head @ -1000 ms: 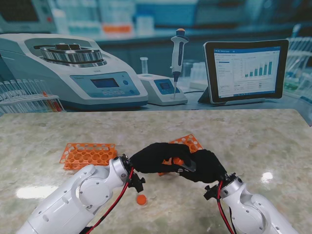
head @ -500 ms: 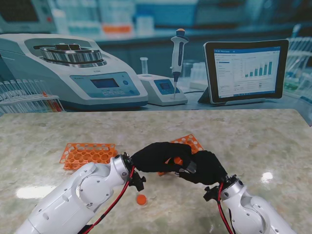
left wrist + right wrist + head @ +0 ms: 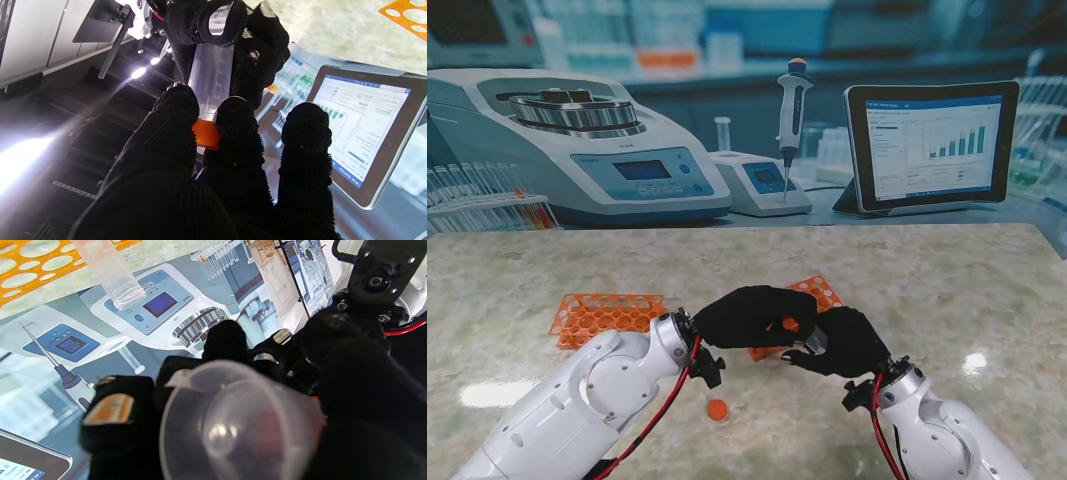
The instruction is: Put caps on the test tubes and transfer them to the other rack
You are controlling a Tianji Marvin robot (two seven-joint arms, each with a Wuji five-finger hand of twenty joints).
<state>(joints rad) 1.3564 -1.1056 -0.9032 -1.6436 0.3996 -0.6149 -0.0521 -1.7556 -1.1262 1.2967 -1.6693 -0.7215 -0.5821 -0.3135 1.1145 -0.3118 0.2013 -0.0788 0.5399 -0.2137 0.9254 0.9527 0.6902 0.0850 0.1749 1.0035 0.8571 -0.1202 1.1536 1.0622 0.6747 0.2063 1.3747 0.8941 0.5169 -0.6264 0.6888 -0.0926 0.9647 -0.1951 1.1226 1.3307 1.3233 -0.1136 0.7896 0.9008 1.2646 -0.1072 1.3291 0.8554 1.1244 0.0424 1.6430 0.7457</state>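
Observation:
Over the table's middle, my left hand [image 3: 749,314] and right hand [image 3: 845,340] meet around a clear graduated test tube [image 3: 210,75]. The right hand [image 3: 230,30] is shut on the tube's body; its conical tip [image 3: 233,426] fills the right wrist view. My left fingers [image 3: 173,126] pinch an orange cap [image 3: 205,134] sitting on the tube's mouth, and the cap [image 3: 793,328] shows between the hands. One orange rack [image 3: 607,315] lies to the left. A second orange rack [image 3: 815,292] sits just behind the hands, with another uncapped tube [image 3: 111,276] standing in it.
A loose orange cap [image 3: 717,409] lies on the marble table [image 3: 947,290] nearer to me, between the arms. At the table's far edge stand a centrifuge [image 3: 577,150], a small device with a pipette [image 3: 792,110] and a tablet [image 3: 932,145].
Both hands have kept together and drifted slightly, the left hand rising a little over the cap. The tube and cap stay held between them.

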